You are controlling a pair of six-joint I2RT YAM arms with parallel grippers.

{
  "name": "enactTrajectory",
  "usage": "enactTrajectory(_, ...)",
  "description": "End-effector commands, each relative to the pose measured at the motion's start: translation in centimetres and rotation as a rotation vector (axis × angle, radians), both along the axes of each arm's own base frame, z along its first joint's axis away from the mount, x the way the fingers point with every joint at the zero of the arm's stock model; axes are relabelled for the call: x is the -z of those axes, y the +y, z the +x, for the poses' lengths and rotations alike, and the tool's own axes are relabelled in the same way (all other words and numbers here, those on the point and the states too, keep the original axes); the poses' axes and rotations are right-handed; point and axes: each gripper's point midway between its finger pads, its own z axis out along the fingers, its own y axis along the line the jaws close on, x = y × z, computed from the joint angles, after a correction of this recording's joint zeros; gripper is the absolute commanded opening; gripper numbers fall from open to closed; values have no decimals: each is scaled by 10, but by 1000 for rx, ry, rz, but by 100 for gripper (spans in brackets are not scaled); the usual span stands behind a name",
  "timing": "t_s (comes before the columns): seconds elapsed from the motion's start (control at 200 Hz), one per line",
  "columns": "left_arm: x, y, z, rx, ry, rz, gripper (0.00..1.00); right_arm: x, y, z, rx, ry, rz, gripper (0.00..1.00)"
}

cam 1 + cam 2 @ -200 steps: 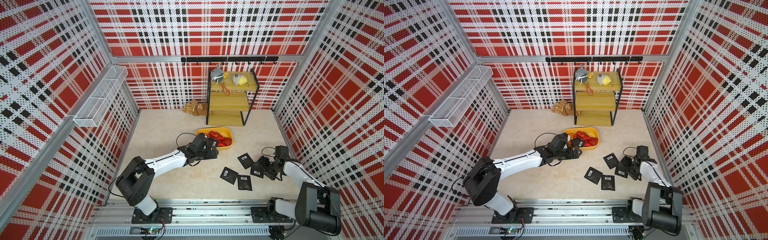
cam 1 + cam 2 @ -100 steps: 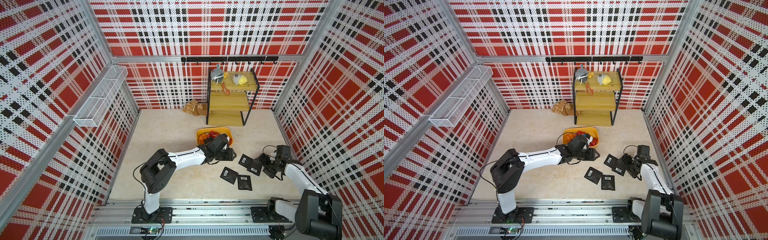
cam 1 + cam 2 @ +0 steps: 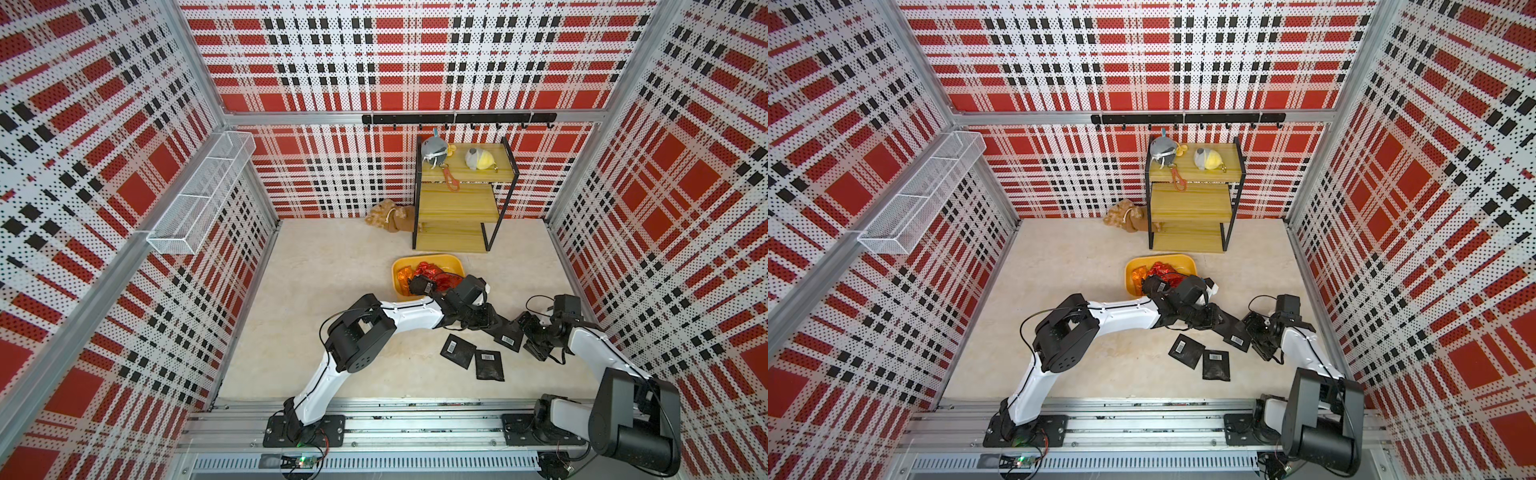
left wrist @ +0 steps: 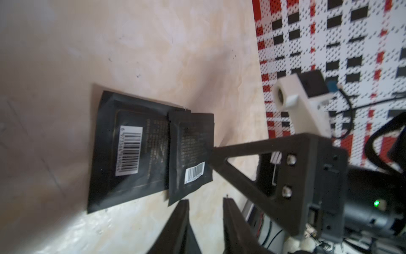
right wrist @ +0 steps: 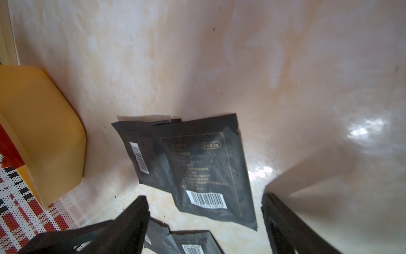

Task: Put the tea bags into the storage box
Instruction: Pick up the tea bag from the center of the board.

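The yellow storage box (image 3: 451, 262) holds red foil tea bags (image 3: 430, 270), an orange one (image 3: 404, 275) and a black sachet (image 3: 419, 286). Four black tea bags lie on the floor in both top views (image 3: 457, 351) (image 3: 489, 365) (image 3: 509, 336). My left gripper (image 4: 205, 202) hangs open and empty just short of two overlapping sachets (image 4: 127, 151) (image 4: 191, 154). From the other side my right gripper (image 5: 204, 211) stands wide open around the near end of the top sachet (image 5: 204, 167). One of its fingers (image 4: 241, 158) meets that sachet's edge.
A wooden shelf rack (image 3: 457, 208) with two plush toys stands behind the box, and a brown plush (image 3: 388, 216) lies beside it. A white wire basket (image 3: 203, 195) hangs on the left wall. The two grippers are close together near the right wall (image 3: 582, 291).
My left arm has swung from the storage box to the right, over to the black sachets beside the right gripper. Its jaws stand narrower than before. The right gripper has barely moved.
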Motion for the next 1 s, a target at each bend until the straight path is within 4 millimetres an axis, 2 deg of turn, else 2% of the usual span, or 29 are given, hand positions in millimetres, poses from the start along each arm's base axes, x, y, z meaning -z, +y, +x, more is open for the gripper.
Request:
enactTrajectory(0.0,8,1,1,-1,6,28,49,-5,-3,7,5,-29,7,86)
enactTrajectory(0.16,25,3,-4,13,42,61,55,-17,-6,17,54,-91,40,86)
enactTrajectory(0.411,42,-1,-11,34,83,73,55,-15,-5,28,57,-97,74,84)
enactTrajectory(0.697,51,-9,-13,40,96,75,55,8,2,26,5,-37,125,83)
enactTrajectory(0.992,48,-14,-11,33,101,62,55,14,10,24,-29,-17,170,83)
